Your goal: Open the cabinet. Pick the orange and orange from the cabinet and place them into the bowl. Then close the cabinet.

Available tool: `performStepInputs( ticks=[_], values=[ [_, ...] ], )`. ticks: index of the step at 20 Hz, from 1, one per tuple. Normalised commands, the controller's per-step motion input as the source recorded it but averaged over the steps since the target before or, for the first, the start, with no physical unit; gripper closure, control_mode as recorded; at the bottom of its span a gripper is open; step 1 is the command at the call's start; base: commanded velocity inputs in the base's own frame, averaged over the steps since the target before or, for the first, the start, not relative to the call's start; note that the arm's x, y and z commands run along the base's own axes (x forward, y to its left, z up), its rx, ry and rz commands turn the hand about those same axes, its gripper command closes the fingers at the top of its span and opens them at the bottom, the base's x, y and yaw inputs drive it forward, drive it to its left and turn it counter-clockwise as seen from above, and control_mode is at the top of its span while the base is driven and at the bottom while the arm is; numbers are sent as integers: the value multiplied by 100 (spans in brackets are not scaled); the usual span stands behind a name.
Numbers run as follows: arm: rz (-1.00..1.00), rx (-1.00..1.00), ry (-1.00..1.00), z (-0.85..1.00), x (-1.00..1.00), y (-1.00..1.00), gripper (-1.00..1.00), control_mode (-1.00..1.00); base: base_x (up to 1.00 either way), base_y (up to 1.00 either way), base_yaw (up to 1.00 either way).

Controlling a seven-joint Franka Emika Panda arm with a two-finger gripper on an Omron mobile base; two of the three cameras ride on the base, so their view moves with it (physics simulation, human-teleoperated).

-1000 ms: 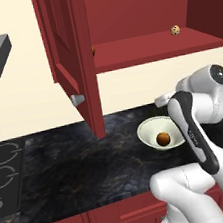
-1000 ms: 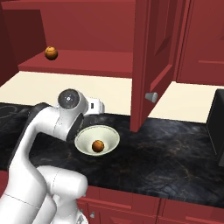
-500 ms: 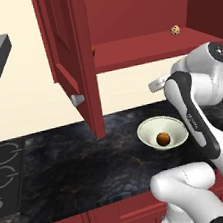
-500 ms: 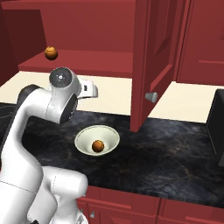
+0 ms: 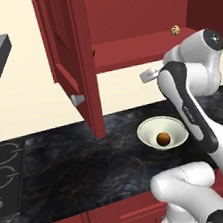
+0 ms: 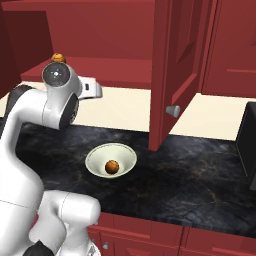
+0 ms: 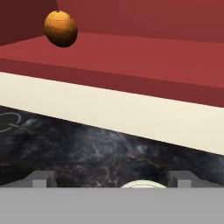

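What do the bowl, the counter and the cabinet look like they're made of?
The bowl looks like glazed ceramic: smooth, plain cream surface. The counter looks like polished dark stone, black with pale marbled veins. The cabinet looks like painted or stained wood, dark red with raised panels; no grain shows, so this is uncertain.

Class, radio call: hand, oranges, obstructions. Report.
Hand open, empty, facing the shelf. One orange in bowl; second orange on cabinet shelf. Doors open, path unobstructed.
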Motion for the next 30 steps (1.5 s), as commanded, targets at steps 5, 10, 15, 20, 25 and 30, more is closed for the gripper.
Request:
performStepInputs(
  ticks=[5,10,15,20,25,30],
  values=[
    [3,0,-3,26,12,28,-100,-100,0,0,0],
    [3,0,0,24,29,26,-100,-100,0,0,0],
    [1,0,0,20,31,27,-100,-100,0,0,0],
    [1,0,0,3,41,26,-100,-100,0,0,0],
    [0,0,0,1,42,24,-100,-100,0,0,0],
    [0,0,0,3,44,26,-100,-100,0,0,0]
  ],
)
